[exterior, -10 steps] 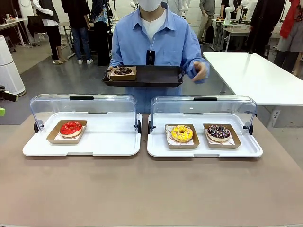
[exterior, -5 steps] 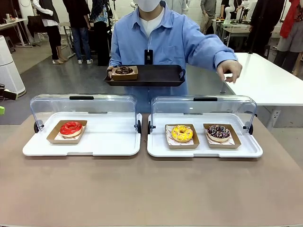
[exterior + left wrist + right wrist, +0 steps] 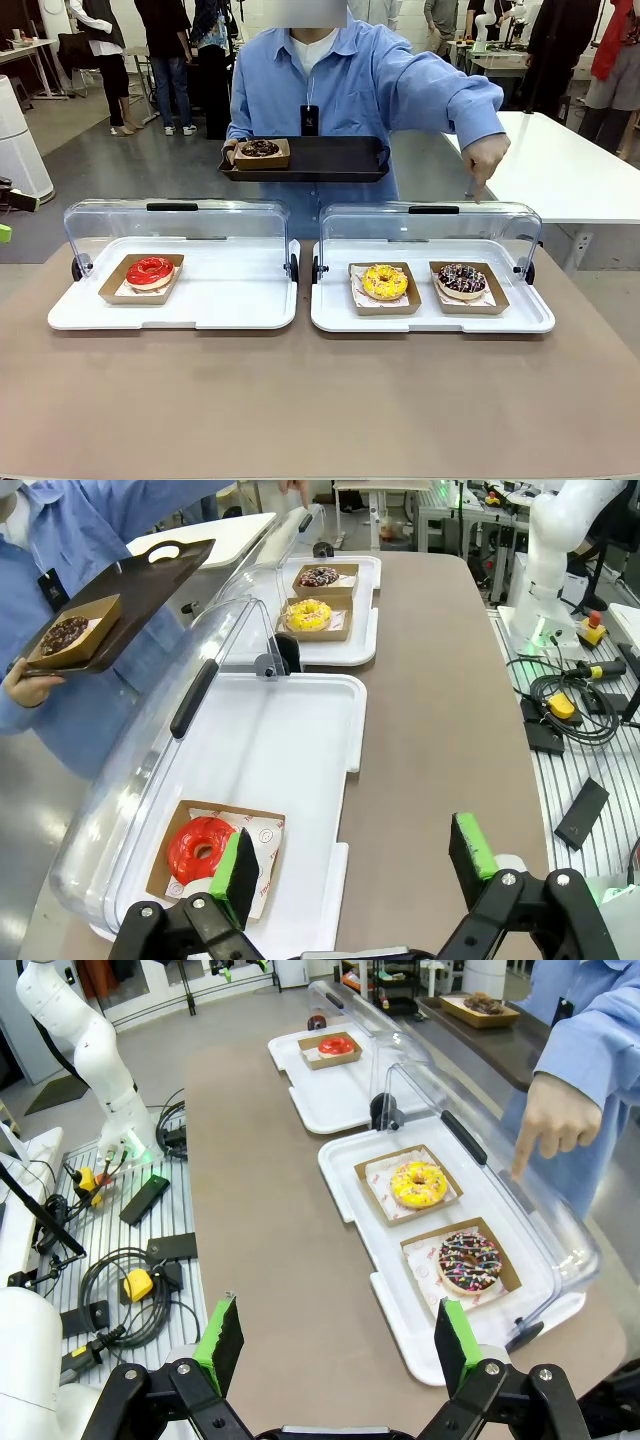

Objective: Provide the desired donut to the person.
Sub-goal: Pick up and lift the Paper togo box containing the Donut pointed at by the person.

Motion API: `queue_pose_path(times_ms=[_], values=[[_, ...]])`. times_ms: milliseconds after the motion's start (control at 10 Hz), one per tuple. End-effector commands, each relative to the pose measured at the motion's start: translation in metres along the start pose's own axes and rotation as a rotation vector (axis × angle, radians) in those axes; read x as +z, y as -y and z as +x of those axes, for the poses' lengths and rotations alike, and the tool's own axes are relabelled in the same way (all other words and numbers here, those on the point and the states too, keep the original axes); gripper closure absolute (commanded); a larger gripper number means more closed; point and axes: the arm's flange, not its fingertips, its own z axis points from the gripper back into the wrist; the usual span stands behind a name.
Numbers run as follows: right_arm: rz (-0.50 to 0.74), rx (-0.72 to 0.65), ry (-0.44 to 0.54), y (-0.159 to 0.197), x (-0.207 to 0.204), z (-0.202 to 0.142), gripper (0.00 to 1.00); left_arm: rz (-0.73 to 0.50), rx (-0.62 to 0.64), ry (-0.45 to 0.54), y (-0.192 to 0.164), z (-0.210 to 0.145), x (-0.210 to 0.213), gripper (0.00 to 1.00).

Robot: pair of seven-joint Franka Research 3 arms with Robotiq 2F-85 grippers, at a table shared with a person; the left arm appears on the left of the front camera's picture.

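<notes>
left jaws spread wide and empty, high over the tabletop (image 3: 430, 730), beside the red donut (image 3: 200, 848) in its white case (image 3: 290, 740). right jaws likewise released, gripping nothing, set back from the second case (image 3: 382, 1252) holding the yellow donut (image 3: 418, 1183) and sprinkled donut (image 3: 469, 1260). the person (image 3: 340, 90) points one hand (image 3: 487, 160) down over that case's clear lid (image 3: 430, 225), above the sprinkled donut. the other hand (image 3: 230, 155) holds a black tray (image 3: 330, 160) carrying a chocolate donut (image 3: 260, 149).
</notes>
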Motion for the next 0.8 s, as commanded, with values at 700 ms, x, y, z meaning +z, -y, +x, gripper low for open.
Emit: queue_pose_path(times_ms=[700], values=[[0.006,0.012,0.019,0.0004,-0.0002,0.0014,0.00,0.001,-0.001,0.001,0.0007,-0.0006,0.0018,0.00]])
